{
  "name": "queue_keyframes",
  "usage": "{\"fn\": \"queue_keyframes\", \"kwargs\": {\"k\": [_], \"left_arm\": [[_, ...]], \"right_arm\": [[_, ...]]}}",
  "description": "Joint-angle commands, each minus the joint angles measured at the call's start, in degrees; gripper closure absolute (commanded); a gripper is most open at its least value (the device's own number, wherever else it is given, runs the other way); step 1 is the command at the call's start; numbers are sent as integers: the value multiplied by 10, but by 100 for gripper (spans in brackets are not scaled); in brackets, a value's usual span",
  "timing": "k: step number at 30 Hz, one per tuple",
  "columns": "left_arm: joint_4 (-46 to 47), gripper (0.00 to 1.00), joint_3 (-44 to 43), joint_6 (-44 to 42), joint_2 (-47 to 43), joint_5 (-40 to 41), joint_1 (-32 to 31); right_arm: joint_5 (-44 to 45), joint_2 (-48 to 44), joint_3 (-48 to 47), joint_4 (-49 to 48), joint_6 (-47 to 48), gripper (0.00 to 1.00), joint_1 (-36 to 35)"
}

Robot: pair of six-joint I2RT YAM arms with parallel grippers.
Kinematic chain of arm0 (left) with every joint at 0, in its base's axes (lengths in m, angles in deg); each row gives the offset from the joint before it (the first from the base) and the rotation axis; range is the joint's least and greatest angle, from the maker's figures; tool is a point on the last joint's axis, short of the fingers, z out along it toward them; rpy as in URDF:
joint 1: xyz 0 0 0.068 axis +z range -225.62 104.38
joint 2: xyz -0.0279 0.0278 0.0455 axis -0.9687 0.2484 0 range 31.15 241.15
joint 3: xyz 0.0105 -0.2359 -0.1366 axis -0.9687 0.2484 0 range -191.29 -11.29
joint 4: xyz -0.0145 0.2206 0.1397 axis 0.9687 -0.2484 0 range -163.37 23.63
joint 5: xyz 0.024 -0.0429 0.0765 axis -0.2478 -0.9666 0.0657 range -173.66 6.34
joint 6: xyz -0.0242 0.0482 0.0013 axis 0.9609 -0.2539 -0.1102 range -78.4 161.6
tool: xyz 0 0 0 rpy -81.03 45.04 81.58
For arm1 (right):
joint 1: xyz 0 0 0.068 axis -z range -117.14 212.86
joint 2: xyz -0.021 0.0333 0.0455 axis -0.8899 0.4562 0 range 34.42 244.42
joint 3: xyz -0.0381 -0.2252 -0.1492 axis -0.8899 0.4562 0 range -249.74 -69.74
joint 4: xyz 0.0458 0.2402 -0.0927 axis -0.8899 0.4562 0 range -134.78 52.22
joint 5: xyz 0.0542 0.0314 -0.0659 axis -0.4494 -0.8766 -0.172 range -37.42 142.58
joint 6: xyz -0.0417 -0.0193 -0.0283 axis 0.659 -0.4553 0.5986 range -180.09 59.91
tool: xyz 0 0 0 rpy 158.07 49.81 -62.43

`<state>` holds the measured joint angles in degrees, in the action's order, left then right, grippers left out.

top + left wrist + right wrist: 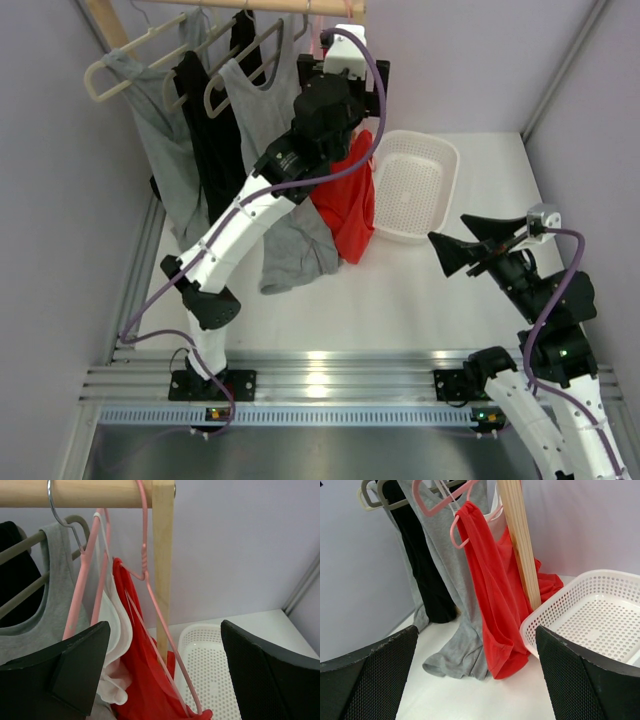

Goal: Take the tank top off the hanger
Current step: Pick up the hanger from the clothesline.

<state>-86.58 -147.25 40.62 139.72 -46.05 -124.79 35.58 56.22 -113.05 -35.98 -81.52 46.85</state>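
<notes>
A red tank top (350,215) hangs on a thin pink hanger (150,590) at the right end of the wooden rail (75,492), against the upright post (162,555). One strap sits on the hanger's shoulder and the cloth (142,680) bunches at its lower corner. The top also shows in the right wrist view (495,605), with its hem on the table. My left gripper (165,627) is open and empty, raised just in front of the red top (345,85). My right gripper (448,228) is open and empty, raised at the right (476,630).
A white garment (117,630) hangs on a second pink hanger beside the red top. Grey (270,110), black (215,130) and grey (160,130) tops hang further left. A white perforated basket (415,185) stands right of the post. Walls close in on both sides.
</notes>
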Motion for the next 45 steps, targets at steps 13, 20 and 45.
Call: {"fn": "queue_keyframes", "kwargs": {"k": [13,20,45], "left_arm": [[8,5,-27,-1,31,-28,64],[9,10,-20,7,47,-70,82],[17,58,-10,54,37,-85,123]], "right_arm": [[6,11,-47,21,6,1,-4],[5,15,-48,21,4,1,-4],[5,14,-46,24,5,1,-4]]}}
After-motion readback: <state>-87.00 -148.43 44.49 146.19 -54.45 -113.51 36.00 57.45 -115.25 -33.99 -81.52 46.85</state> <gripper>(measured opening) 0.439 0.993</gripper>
